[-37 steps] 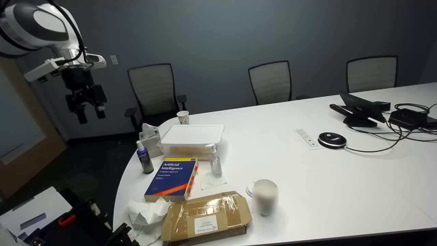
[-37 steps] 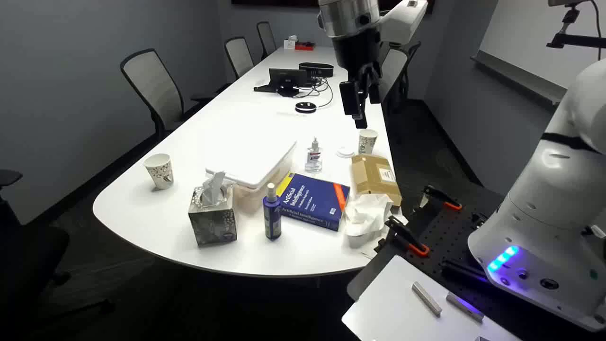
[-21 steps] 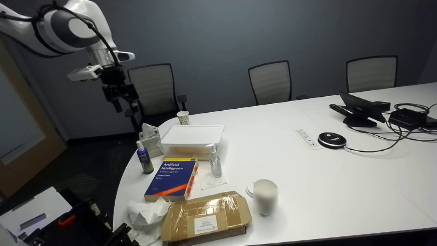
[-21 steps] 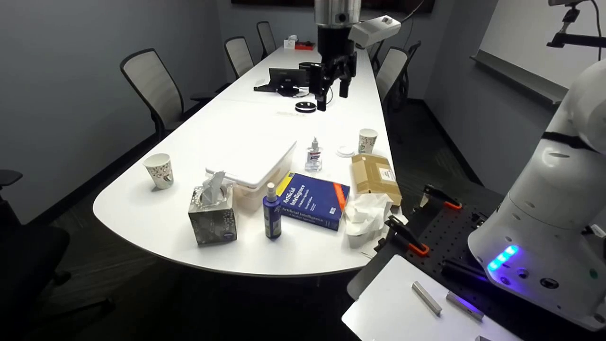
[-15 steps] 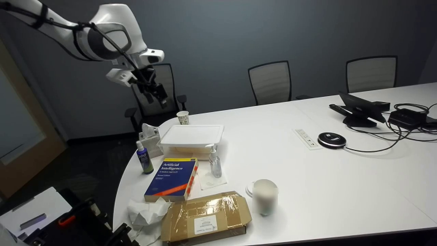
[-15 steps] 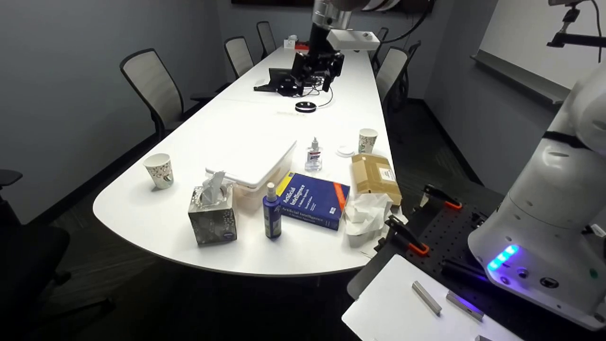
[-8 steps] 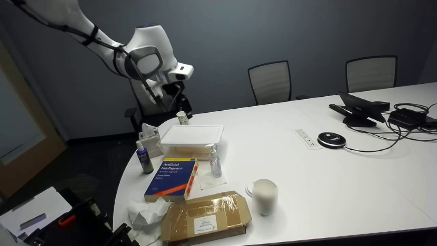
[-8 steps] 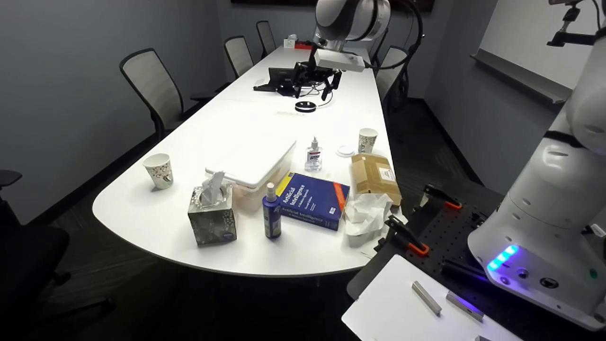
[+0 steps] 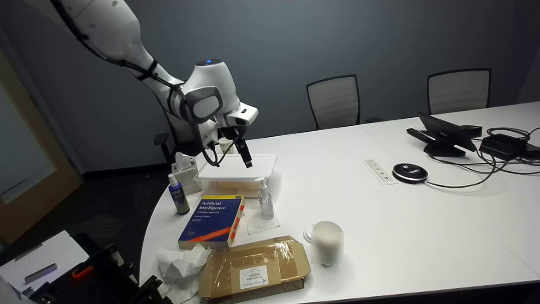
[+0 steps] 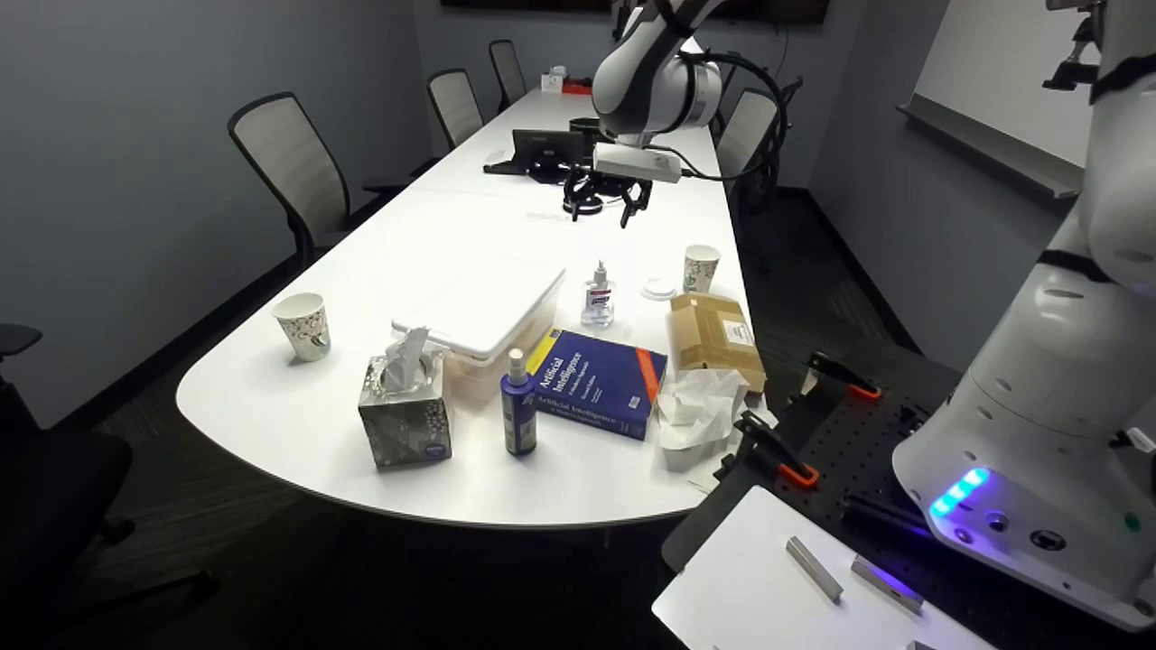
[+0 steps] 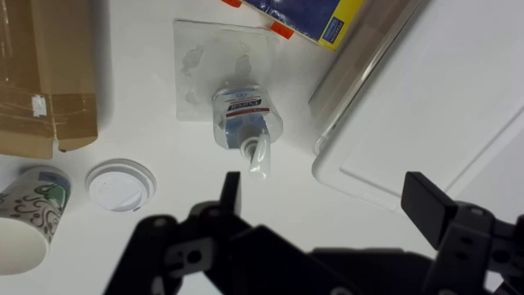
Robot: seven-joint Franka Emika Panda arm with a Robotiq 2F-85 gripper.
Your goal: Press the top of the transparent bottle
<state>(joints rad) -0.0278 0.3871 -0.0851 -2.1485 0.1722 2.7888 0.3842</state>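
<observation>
Over the white surface (image 9: 358,202), my claw (image 10: 600,221) — spread wide — has dropped nearer the transparent bottle (image 10: 598,305), mid-frame; pressing seems close.

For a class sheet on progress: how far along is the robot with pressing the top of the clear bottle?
Looks done: getting near; the open, empty gripper hangs above the table, with the upright clear bottle in the wrist view. In hand: probably lining up, as the pump top shows nearer one finger. Left: the press itself; the gripper and pump top stand apart.

book (image 11: 307,17) cropped in wrist view, cup (image 9: 328,242) blurred
</observation>
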